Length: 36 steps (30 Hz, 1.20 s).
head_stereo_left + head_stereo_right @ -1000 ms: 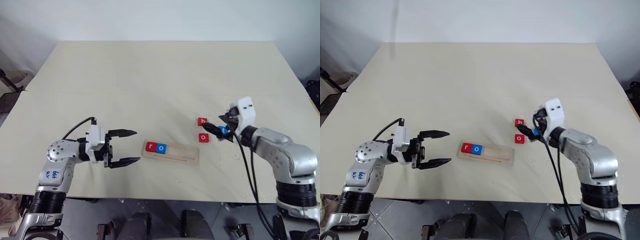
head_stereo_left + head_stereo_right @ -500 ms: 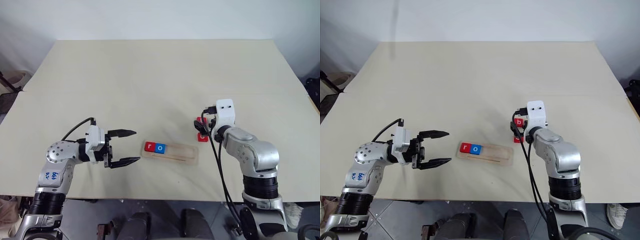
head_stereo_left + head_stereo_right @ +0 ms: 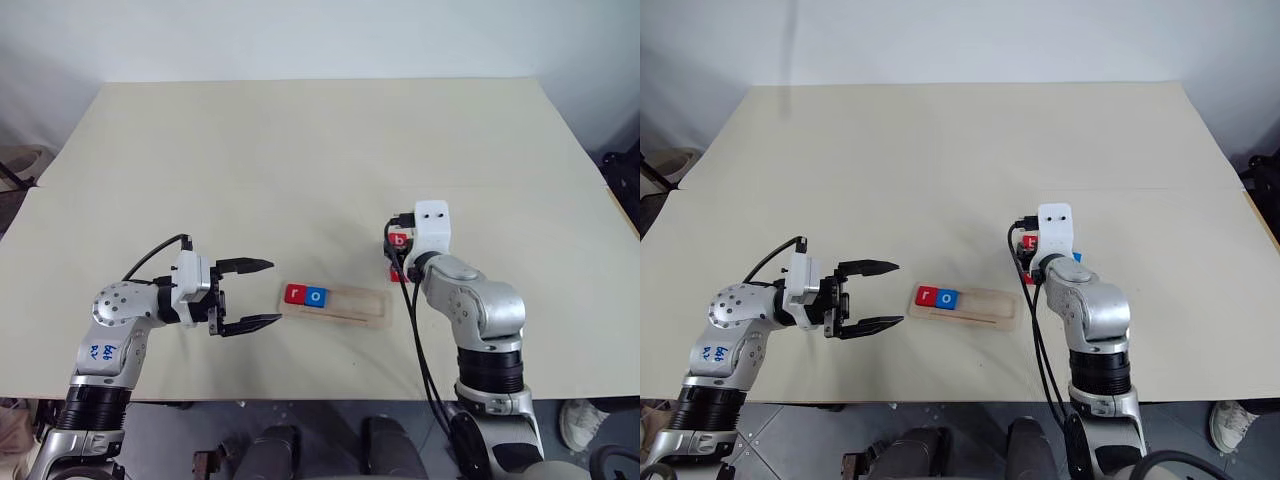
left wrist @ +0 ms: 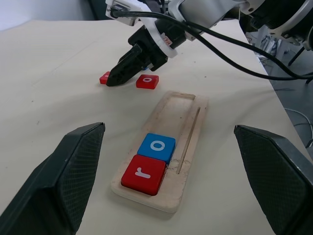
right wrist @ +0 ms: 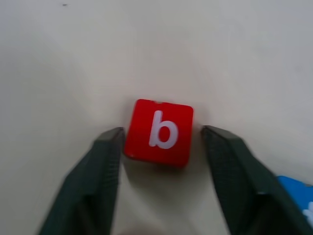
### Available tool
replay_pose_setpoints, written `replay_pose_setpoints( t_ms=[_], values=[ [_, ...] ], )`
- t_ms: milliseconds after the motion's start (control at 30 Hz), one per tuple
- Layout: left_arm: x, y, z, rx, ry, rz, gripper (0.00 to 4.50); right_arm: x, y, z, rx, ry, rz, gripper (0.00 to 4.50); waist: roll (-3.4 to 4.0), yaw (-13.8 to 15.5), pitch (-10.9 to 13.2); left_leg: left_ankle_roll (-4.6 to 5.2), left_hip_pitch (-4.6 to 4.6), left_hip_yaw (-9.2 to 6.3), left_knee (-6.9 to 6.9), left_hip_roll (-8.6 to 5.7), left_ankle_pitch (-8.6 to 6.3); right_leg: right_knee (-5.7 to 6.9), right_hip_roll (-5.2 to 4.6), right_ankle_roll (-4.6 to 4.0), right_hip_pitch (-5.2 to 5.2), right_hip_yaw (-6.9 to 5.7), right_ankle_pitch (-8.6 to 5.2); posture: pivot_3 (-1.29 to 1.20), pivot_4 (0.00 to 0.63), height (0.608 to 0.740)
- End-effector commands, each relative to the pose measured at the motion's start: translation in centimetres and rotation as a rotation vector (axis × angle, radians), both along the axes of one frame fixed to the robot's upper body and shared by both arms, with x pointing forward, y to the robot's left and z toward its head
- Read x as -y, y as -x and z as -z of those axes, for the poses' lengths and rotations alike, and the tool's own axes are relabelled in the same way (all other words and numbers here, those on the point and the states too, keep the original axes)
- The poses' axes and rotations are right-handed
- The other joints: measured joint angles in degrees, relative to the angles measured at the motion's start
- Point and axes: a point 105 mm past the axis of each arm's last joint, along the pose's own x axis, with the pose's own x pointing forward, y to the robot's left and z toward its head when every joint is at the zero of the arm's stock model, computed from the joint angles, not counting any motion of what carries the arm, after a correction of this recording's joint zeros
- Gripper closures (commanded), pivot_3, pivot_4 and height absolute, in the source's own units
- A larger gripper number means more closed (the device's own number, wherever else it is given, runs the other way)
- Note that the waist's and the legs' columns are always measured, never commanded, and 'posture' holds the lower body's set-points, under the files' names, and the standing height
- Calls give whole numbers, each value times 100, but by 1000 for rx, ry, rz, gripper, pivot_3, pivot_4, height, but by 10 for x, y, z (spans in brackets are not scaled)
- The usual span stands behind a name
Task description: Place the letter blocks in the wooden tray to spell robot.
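Note:
The wooden tray (image 3: pixel 362 306) lies at the table's front middle, with a red r block (image 3: pixel 295 294) and a blue o block (image 3: pixel 317 296) side by side at its left end. To its right a red b block (image 5: pixel 159 131) lies flat on the table. My right gripper (image 5: pixel 162 131) is down over it, open, one finger (image 5: pixel 105 161) on each side with narrow gaps. A red o block (image 4: pixel 147 81) lies beside the b, and a blue block's corner (image 5: pixel 298 200) shows close by. My left gripper (image 3: pixel 272 292) hovers open and empty left of the tray.
The pale table (image 3: pixel 300 160) stretches bare behind the tray. Its front edge runs just below the tray, and a seam crosses it at mid depth. Black cables (image 3: pixel 415 330) hang from the right wrist.
My right arm has swung left from the blue block to the red b, and its fingers have narrowed around it. The left arm has not moved.

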Motion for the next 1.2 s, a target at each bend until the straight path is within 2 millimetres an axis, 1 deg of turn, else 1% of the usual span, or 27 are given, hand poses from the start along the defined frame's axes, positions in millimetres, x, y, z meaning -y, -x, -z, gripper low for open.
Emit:
replay_pose_setpoints(
  t_ms=[33,133,267,400,500,633,733,800,900,1000,1067,1167,1200],
  values=[
    [0,2,-8,46,4,1,0,-3,-1,1,5,-5,-2,3041,0,-4,0,0,0,0,0,1,0,0,1,0,0,0,0,0,150,740],
    [0,3,-8,46,5,2,0,-6,-1,-3,17,-25,-22,3038,0,-3,0,-1,0,1,0,1,0,0,1,0,0,2,0,0,150,740],
    [1,2,-9,45,4,7,0,-3,1,-21,80,-33,-59,3038,0,-1,0,-1,0,1,-1,1,0,0,1,0,-1,3,0,0,150,740],
    [3,0,-8,38,5,18,0,19,17,-40,108,-2,-68,3038,2,23,1,0,-1,1,-2,-2,0,-2,0,0,-2,5,0,0,150,740],
    [5,-3,-6,30,7,35,0,35,38,-44,90,27,-66,3038,1,56,1,0,-2,-6,-2,-4,0,-6,-1,0,2,4,0,0,150,740],
    [10,-7,-5,24,10,62,0,45,68,-35,31,40,-52,3038,1,43,1,1,-3,-4,-5,-3,-1,-9,0,0,2,5,0,0,150,740],
    [15,-11,-5,13,14,99,0,52,99,-12,-51,39,-10,3038,1,40,1,1,-3,2,-7,-1,-1,-9,2,0,-1,8,0,0,150,740],
    [18,-12,-4,8,15,116,0,53,111,-2,-79,35,17,3038,1,22,1,1,-3,-2,-10,0,-1,-7,3,0,-1,6,0,0,150,740],
    [21,-12,-4,5,16,136,0,54,119,5,-97,29,50,3038,1,8,1,3,-1,27,-3,-2,-1,-8,2,1,-4,29,0,0,150,740],
    [23,-13,-6,4,16,144,0,49,126,18,-134,8,60,3038,1,35,1,3,5,26,-4,0,-1,-11,4,0,-10,33,0,0,150,740],
    [23,-13,-6,3,14,148,0,45,128,24,-151,-9,54,3038,-2,35,-1,3,5,27,-6,-2,-1,-7,4,0,-11,37,0,0,150,740],
    [23,-13,-6,2,12,150,0,41,126,25,-141,-34,51,3038,-8,33,-5,4,5,27,-5,-3,-1,-7,4,1,-10,39,0,0,150,740],
    [22,-12,-6,2,11,149,0,39,125,25,-133,-49,43,2688,-8,28,-4,3,6,26,-5,-2,-1,-8,4,0,-10,39,0,0,150,740]
  ],
)
